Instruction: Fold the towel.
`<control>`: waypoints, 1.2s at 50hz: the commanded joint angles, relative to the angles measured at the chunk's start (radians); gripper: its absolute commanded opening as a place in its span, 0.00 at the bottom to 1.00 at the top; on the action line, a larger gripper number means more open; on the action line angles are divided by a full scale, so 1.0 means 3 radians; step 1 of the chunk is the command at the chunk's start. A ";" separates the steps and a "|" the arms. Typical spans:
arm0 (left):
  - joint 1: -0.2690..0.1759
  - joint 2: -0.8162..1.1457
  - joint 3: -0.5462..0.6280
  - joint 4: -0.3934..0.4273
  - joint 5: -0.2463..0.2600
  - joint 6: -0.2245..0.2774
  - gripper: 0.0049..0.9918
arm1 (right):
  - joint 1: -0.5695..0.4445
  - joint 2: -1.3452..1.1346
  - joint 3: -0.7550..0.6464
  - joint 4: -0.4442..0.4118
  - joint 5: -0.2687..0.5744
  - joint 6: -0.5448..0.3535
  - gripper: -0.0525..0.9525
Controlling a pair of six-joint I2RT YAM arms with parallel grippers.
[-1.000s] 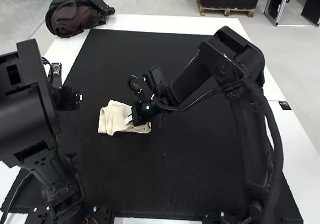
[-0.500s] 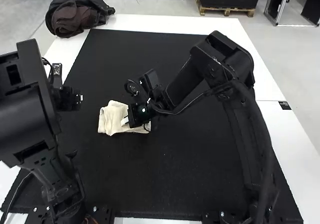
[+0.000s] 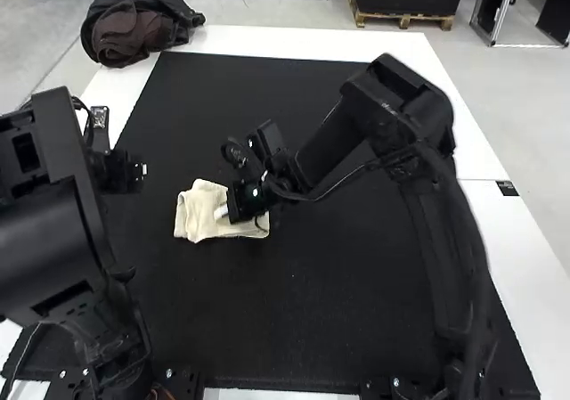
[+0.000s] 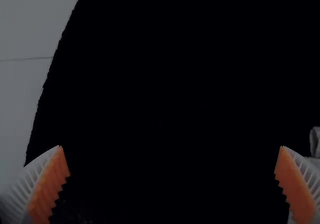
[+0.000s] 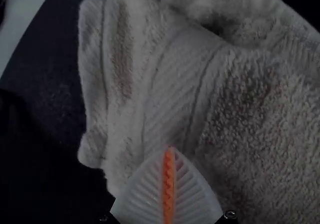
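Left claw (image 3: 141, 172) hung at the left of the black mat (image 3: 338, 284), fingers spread wide. To its right, cream towel (image 3: 199, 206) lay folded over and rumpled, left of the mat's middle. Right claw (image 3: 221, 212), fingers pressed together, tips over the towel; couldn't tell if touching.

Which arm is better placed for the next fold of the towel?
Right, I'd judge: the right gripper is closed at the towel, while the left gripper is open, off to one side.
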 commanded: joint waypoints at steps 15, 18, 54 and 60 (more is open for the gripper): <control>-0.0032 -0.0128 0.0291 -0.0137 0.0088 -0.0099 0.98 | -0.0222 -0.0484 0.0033 -0.0016 -0.0031 0.0068 0.03; -0.0037 -0.0154 0.0270 -0.0147 0.0093 -0.0099 0.98 | -0.0227 -0.0428 0.0028 -0.0016 -0.0031 0.0038 0.03; -0.0037 -0.0246 0.0158 -0.0060 0.0134 -0.0109 0.98 | -0.0237 0.0324 0.0207 0.0383 -0.0005 -0.0085 0.03; -0.0037 -0.0246 0.0163 -0.0060 0.0139 -0.0109 0.98 | -0.0257 0.0426 0.0192 0.0403 0.0005 -0.0172 0.03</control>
